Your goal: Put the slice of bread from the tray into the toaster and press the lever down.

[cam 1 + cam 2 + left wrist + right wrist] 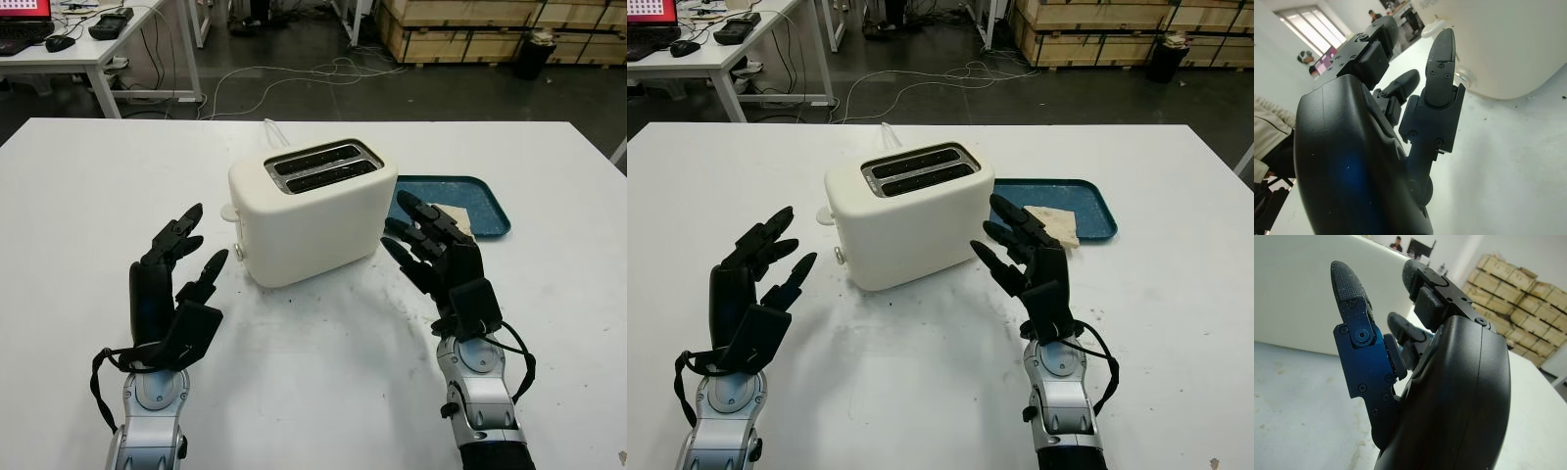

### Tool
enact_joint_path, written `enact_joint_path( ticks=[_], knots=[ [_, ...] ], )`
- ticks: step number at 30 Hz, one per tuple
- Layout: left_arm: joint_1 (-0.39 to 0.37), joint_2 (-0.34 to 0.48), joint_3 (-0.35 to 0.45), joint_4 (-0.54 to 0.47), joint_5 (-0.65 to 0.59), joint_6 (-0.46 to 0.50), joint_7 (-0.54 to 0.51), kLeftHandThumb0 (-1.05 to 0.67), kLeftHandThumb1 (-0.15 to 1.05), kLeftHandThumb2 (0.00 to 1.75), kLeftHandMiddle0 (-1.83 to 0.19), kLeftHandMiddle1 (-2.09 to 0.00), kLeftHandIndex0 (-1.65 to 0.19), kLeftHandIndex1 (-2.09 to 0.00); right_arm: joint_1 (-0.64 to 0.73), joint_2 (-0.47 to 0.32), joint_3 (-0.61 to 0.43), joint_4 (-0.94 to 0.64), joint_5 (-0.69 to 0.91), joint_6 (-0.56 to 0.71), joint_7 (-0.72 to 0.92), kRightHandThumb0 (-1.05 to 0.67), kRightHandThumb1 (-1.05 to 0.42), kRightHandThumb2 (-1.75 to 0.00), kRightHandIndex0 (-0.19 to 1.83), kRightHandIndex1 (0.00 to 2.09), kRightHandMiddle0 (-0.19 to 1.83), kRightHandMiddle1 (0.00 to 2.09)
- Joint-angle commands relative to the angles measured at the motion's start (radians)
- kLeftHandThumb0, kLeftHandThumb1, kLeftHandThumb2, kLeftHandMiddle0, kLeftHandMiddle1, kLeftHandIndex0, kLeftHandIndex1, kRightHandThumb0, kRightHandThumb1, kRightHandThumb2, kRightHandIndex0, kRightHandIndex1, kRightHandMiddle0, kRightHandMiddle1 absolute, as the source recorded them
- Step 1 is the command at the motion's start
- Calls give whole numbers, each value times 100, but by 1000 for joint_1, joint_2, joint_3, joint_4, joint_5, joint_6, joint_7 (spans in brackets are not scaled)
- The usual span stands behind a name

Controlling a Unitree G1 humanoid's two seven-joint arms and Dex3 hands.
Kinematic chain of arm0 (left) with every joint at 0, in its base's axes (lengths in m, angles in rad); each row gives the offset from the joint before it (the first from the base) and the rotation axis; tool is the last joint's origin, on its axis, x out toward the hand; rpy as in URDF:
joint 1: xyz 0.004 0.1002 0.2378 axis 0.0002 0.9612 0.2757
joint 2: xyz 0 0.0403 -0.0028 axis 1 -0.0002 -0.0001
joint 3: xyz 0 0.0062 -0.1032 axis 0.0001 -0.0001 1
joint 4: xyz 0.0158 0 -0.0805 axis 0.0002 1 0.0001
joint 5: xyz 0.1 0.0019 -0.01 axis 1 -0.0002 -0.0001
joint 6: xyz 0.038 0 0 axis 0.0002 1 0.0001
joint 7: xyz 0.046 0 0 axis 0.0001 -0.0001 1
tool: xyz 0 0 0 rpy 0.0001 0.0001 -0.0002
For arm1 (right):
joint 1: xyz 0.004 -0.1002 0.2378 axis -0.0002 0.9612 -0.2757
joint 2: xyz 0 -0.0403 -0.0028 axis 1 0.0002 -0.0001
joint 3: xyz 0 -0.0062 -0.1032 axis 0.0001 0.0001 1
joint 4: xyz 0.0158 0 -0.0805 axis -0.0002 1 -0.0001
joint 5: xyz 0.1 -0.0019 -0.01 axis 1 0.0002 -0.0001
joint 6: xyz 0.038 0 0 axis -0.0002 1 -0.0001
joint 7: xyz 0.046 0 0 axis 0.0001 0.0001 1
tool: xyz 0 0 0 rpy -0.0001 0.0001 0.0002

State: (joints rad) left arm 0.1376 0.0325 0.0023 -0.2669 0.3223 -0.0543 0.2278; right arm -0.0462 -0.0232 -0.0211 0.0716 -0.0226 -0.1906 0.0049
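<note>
I haven't started: the bread slice lies on the blue tray, right of centre, beside the cream toaster at mid-frame. My right hand hangs released near the tray; my left hand, lower left, holds nothing. Next I reach right and pinch the slice

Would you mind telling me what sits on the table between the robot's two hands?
The white toaster stands between the left hand and the right hand, a little farther back, as the left eye view shows. Both hands are open.
</note>
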Motion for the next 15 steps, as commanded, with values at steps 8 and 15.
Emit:
enact_joint_path(
  ticks=[8, 15],
  knots=[
    [-8, 8, -7, -1, 2, -12, -11, -43, 92, 19, -42, -72, -59, -2, 23, -3, 5, -40, 9, 54, 9, -59, -84, 0, 46, 69, 75, 1],
    [-5, 1, -8, 0, 0, -13, -8, -41, 92, 20, -42, -72, -59, -2, 39, -41, -10, -52, 7, -20, 42, -61, -83, 0, 46, 68, 72, 0]
  ],
)
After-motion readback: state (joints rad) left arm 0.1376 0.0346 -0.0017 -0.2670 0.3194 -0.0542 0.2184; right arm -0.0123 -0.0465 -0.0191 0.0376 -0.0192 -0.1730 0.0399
